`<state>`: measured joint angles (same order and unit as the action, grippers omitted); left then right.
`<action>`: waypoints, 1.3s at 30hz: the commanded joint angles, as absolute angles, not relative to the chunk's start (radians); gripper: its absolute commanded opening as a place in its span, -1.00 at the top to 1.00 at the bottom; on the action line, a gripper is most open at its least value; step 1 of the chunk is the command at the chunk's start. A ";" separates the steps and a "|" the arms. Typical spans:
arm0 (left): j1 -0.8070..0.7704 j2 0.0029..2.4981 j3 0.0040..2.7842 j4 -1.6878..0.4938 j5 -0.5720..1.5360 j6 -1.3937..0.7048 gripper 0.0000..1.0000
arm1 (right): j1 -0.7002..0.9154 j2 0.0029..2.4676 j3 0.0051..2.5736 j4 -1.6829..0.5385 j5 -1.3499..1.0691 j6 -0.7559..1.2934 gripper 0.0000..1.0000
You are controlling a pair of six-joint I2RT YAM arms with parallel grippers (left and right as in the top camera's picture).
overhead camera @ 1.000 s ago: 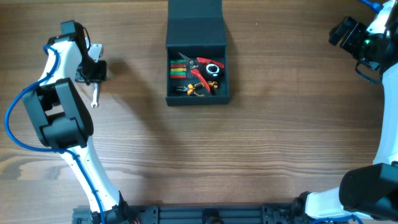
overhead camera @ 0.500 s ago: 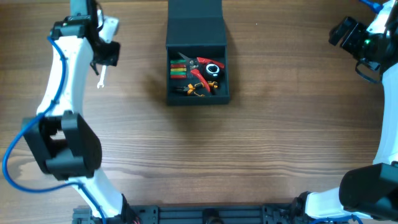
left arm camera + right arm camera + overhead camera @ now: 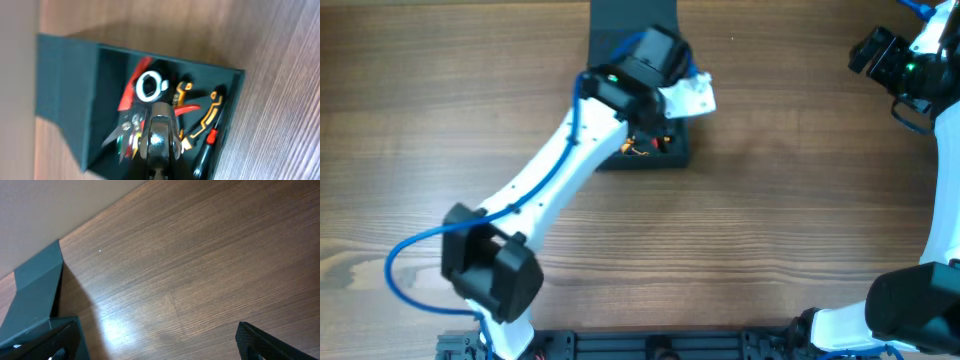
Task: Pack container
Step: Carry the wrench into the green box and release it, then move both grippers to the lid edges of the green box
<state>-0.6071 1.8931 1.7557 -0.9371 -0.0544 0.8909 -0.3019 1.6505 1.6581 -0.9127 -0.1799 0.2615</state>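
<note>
container (image 3: 650, 160) is seen open at the far middle of the table (image 3: 770, 250), with hand tools (image 3: 200, 117) laid inside. the left gripper (image 3: 158, 162) is held above it, clamped on a shiny metal tool (image 3: 158, 131). the right gripper (image 3: 150, 347) is seen spread wide, well apart at the far right.

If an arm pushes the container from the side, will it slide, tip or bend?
Probably slides rather than tips: the container is low and square, flat on the wooden table. Its walls look rigid, so little bending. The tools inside add weight and may rattle.
</note>
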 commanded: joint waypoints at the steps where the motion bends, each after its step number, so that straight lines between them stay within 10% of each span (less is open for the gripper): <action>1: -0.610 2.032 1.754 -0.927 -0.059 1.005 0.92 | -0.299 1.660 1.654 -0.909 -0.188 0.273 -1.00; 14: -0.547 2.156 1.754 -0.946 -0.103 1.081 0.37 | -0.299 1.660 1.654 -0.909 -0.188 0.273 -1.00; 17: -0.547 2.149 1.755 -0.946 -0.104 0.900 -0.04 | -0.299 1.660 1.654 -0.909 -0.188 0.272 -1.00; 29: -0.502 1.759 1.884 -0.983 -0.303 0.168 -0.05 | -0.299 1.660 1.654 -0.909 -0.188 0.273 -1.00; 39: -0.112 1.657 1.883 -1.337 -0.348 -0.248 -0.23 | -0.299 1.660 1.654 -0.909 -0.188 0.273 -1.00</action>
<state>-0.2039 1.6360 1.8893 -1.2884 -0.3397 -0.0814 -0.3019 1.6505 1.6581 -0.9131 -0.1799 0.2615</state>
